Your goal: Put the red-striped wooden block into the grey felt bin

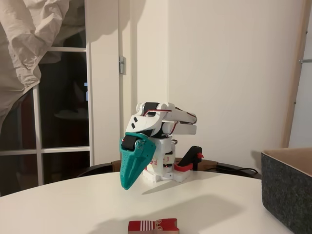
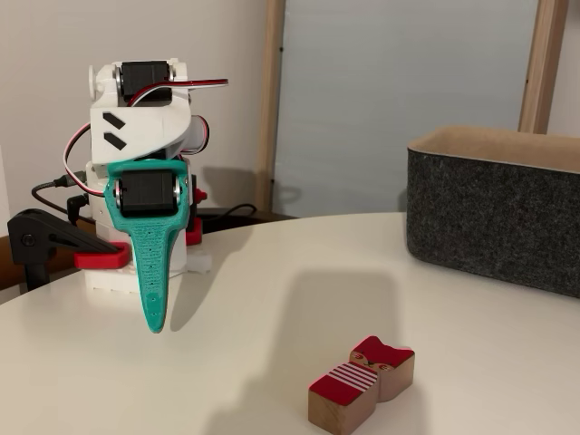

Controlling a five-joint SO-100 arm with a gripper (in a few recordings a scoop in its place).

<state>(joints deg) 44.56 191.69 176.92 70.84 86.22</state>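
The red-striped wooden block (image 1: 153, 226) lies flat on the white table near its front edge; in a fixed view the block (image 2: 361, 382) shows red sides, a white-striped patch and pale wood ends. The grey felt bin (image 2: 494, 217) stands at the right, its tan lining visible at the rim, and it sits at the right edge of a fixed view as the bin (image 1: 287, 190). The arm is folded over its base. My teal gripper (image 1: 127, 184) points down at the table, shut and holding nothing, well behind the block. In a fixed view the gripper (image 2: 156, 322) hangs left of the block.
A black-handled red clamp (image 1: 194, 158) holds the robot base to the table (image 1: 73, 204); the same clamp (image 2: 36, 240) sits left of the base. Cables run behind the base. Bare tabletop lies between gripper, block and bin.
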